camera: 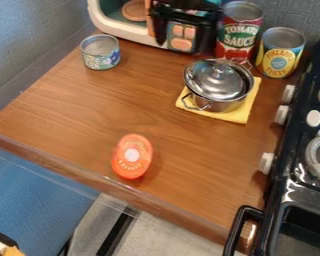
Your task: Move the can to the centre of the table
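Hanging by the oven, my gripper: fingers apart, presumably for grasping. Small can: upright, upper left of table, likely the target. Pot: on cloth, perhaps against scratches.

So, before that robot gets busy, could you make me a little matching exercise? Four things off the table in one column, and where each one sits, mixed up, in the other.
1. Small low can
2. Orange-red oval thing
3. Lidded metal pot
4. Tall red can

A. On a yellow cloth
B. Near the table's far left corner, as pictured
C. Beside the yellow-labelled can
D. Near the table's front edge

Pairs: 1-B, 2-D, 3-A, 4-C
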Available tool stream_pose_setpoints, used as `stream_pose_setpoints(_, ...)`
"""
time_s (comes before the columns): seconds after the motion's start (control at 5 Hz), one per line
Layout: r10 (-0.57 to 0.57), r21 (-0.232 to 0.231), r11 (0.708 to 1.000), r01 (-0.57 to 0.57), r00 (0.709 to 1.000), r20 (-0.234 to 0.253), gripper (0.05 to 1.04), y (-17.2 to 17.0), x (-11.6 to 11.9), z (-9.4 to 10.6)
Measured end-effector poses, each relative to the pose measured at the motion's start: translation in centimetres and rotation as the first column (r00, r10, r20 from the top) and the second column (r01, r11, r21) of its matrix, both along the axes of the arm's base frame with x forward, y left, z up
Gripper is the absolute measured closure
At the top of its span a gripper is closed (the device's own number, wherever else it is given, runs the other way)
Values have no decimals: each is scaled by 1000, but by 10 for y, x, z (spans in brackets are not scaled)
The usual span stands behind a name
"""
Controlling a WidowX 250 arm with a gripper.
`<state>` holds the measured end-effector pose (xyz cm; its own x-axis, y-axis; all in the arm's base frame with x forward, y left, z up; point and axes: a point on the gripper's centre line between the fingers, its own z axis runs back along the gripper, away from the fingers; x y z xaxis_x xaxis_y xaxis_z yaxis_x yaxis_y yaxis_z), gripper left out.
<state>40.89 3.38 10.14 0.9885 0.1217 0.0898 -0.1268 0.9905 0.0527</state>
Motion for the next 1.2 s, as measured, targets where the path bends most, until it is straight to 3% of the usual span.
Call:
stream_pose_setpoints(0.2,61,19,998,-61,998,34,83,32,15,6)
stream_pose_setpoints(0.6,228,62,971,-230,973,41,83,128,1,4)
stream_pose_setpoints(1.0,339,67,937,-344,938,74,83,168,-8,-10)
stream_pose_setpoints(1.2,369,77,921,-382,919,141,83,175,1,-11)
